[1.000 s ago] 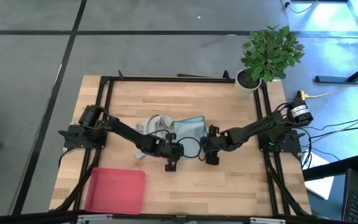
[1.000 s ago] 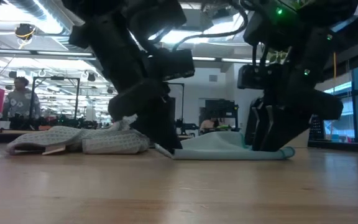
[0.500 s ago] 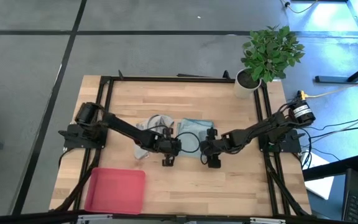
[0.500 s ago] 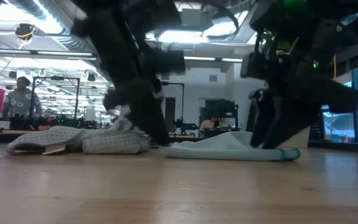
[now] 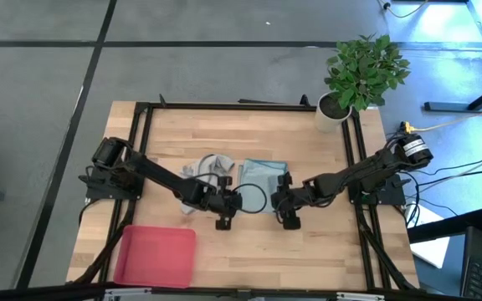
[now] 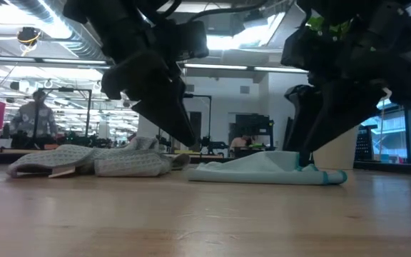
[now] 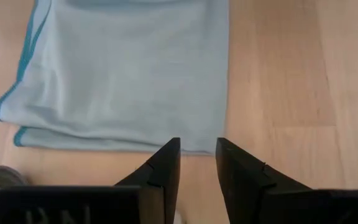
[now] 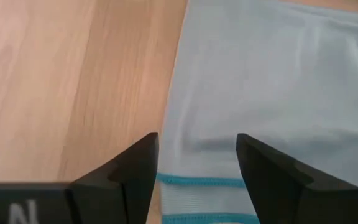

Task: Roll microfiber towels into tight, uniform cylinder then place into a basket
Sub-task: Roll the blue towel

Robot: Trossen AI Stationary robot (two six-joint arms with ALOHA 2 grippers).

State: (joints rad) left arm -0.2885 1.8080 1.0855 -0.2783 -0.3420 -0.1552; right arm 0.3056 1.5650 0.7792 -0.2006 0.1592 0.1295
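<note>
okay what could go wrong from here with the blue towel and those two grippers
Both grippers are open with nothing held. The left gripper sits at the corner of the pale blue towel, so it may close on wood. The right gripper straddles the hem; an uneven grab could roll crooked. The grey towel lies close and might get dragged along.

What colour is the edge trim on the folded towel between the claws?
Teal, on the pale blue towel; clearest in the right wrist view.

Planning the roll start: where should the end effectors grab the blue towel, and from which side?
Grip the near folded hem of the blue towel, one end effector per corner, coming from above on the front side. It lies flat, and that folded edge offers layers to pinch.
</note>
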